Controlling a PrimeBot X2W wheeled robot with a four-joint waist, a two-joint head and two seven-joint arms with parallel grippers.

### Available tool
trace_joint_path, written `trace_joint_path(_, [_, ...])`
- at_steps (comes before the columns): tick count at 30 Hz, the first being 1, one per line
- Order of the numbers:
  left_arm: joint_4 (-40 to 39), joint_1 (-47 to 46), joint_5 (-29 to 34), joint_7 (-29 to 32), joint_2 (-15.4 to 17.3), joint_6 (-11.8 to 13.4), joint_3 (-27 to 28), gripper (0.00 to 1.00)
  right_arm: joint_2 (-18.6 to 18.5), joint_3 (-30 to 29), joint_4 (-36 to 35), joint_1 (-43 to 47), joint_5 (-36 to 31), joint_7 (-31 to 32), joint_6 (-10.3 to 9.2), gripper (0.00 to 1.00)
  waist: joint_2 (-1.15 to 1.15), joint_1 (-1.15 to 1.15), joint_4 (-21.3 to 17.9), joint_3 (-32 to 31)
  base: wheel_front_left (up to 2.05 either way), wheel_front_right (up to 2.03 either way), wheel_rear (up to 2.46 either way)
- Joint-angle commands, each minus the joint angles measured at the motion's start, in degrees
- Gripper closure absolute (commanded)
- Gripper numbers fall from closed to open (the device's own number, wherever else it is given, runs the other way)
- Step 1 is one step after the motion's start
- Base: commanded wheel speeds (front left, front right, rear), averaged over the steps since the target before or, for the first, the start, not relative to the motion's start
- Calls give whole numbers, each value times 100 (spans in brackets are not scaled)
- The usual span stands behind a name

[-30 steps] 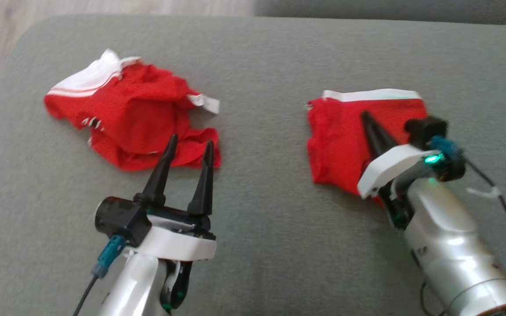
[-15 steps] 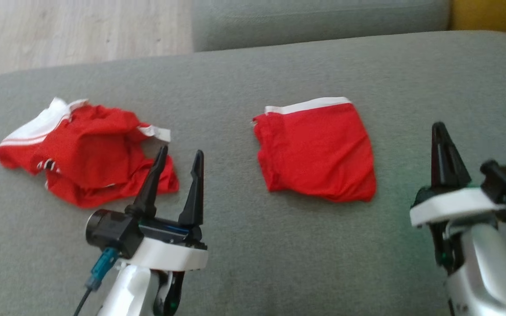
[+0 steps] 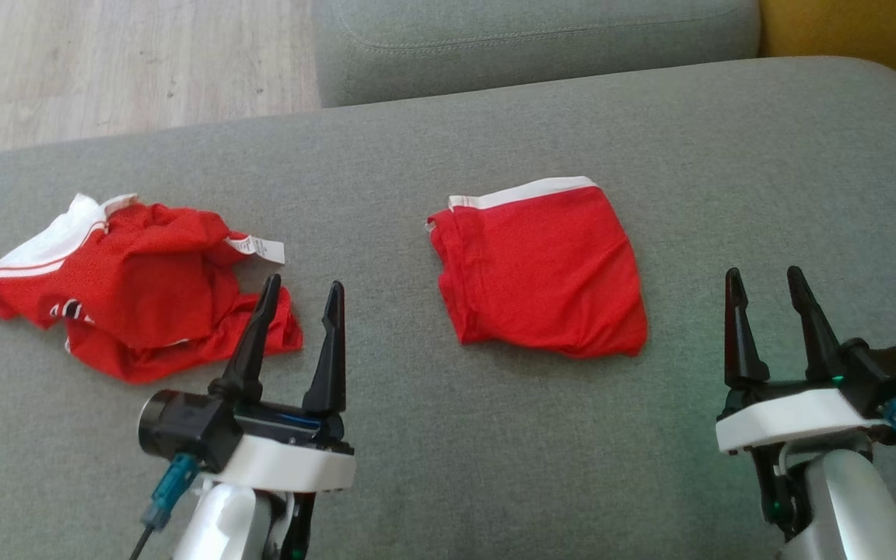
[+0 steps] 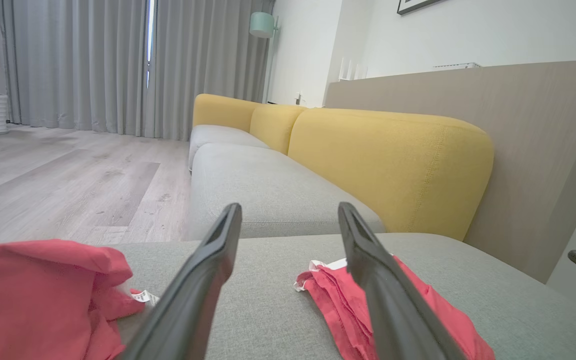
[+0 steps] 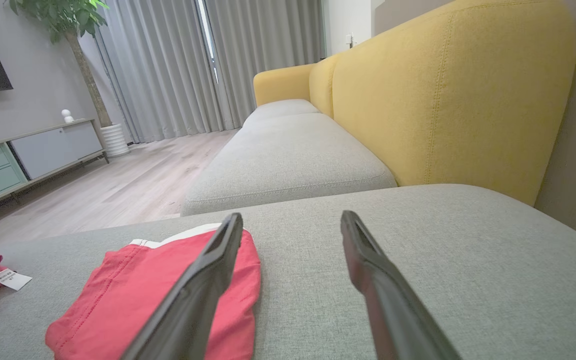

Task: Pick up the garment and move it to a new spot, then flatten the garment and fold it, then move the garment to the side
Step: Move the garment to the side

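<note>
A folded red garment [image 3: 545, 268] with a white waistband lies flat mid-cushion; it also appears in the left wrist view [image 4: 348, 305] and the right wrist view [image 5: 133, 295]. A second red garment [image 3: 133, 299], crumpled, with white trim and a tag, lies at the left [image 4: 38, 295]. My left gripper [image 3: 302, 289] is open, its fingertips just right of the crumpled garment's near edge. My right gripper [image 3: 763, 278] is open too, standing right of the folded garment and apart from it. Neither gripper holds anything.
Everything lies on a grey sofa cushion [image 3: 448, 435]. Another grey cushion [image 3: 533, 39] adjoins at the back. Yellow backrests [image 5: 443, 100] rise at the right. Wooden floor [image 3: 106, 62] lies beyond the cushion's far left edge.
My right gripper let go of the folded garment, drew back to the right and opened. The head camera shifted, so the whole scene slid left. The left gripper kept its stance.
</note>
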Motion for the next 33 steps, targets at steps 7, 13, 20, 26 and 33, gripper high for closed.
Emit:
trace_joint_path(7, [-265, -186, -4, -29, 14, -14, 153, 0, -9, 100, -190, -288, -20, -63, -4, 0, 0, 1, 147, 163, 0, 0, 0])
trace_joint_path(13, [-300, -330, -1, -29, 14, -23, 53, 0, -9, -37, 175, -645, -279, 55, -4, 0, 0, 1, 331, 484, 0, 0, 0])
trace_joint_path(20, [-298, -557, -42, -29, 14, -33, -156, 0, -9, -48, 1005, -1276, -229, 508, -4, 0, 0, 1, 638, 886, 0, 0, 0])
trace_joint_path(26, [-269, -701, -96, -29, 14, -17, -295, 0, -9, 37, 1862, -1721, -49, 826, -4, 0, 0, 1, 901, 1096, 0, 0, 0])
trace_joint_path(33, [-293, -781, -123, -29, 14, 10, -371, 0, -8, 110, 2860, -2142, -114, 972, -4, 0, 0, 1, 1032, 1229, 0, 0, 0])
